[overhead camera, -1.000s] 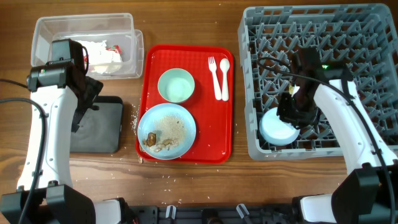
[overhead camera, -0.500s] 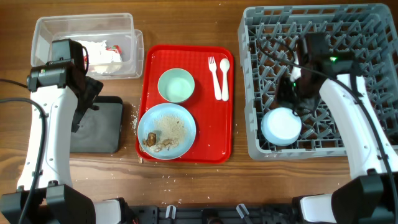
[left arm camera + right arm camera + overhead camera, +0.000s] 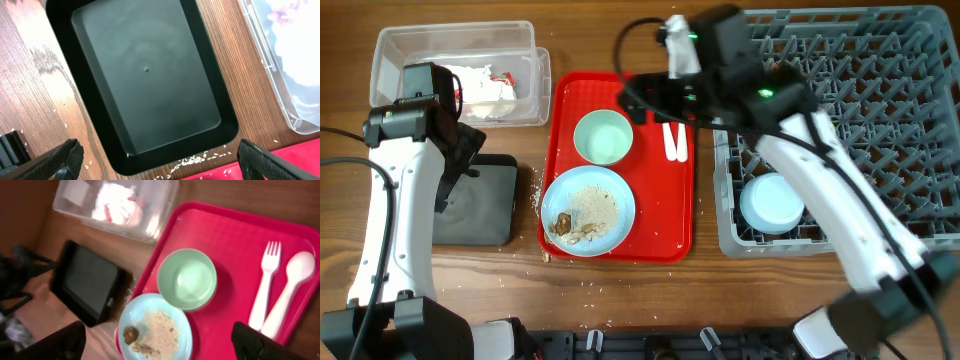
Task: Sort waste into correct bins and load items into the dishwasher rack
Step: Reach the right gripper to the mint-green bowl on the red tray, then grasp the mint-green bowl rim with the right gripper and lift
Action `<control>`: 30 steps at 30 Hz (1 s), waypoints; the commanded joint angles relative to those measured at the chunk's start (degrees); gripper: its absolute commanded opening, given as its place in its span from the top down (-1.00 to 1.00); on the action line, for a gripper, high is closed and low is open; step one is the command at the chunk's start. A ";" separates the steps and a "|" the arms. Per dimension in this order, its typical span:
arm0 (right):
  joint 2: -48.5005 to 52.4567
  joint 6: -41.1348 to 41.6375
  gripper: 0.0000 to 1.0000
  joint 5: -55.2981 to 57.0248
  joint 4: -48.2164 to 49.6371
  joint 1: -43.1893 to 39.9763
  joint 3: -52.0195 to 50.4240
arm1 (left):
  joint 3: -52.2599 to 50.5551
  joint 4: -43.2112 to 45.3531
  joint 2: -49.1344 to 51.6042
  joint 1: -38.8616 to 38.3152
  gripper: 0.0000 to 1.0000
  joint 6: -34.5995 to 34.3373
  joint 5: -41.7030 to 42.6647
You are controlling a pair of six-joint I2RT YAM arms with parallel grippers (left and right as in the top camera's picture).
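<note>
From overhead, my left gripper [image 3: 460,160] hangs with the black tray [image 3: 485,215] right under it. The clear tub [image 3: 525,60] with the napkins [image 3: 485,85] sits just beyond it. My right gripper [image 3: 645,100] hovers over the far edge of the red tray [image 3: 665,225], the mint bowl [image 3: 603,137] just below it. The dishwasher rack [image 3: 840,130] is off to its right, with a light blue bowl [image 3: 772,203] inside.

On the left wrist camera, the left gripper [image 3: 159,150] has its fingers [image 3: 55,160] spread wide, gripping nothing. The black tray [image 3: 145,70] fills the space ahead of them, and rice crumbs [image 3: 192,161] lie by its near edge.

On the right wrist camera, the right gripper [image 3: 157,330] is also spread wide and empty. The blue plate [image 3: 155,312] with brown scraps [image 3: 131,334] lies between its fingers, and the mint bowl [image 3: 187,278] is just ahead. The fork [image 3: 262,287] and spoon [image 3: 290,292] lie toward the right finger.
</note>
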 commanded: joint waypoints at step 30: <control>36.39 4.68 -0.05 29.92 7.19 18.75 15.17 | -0.13 0.02 -0.94 0.26 -1.00 0.09 -0.52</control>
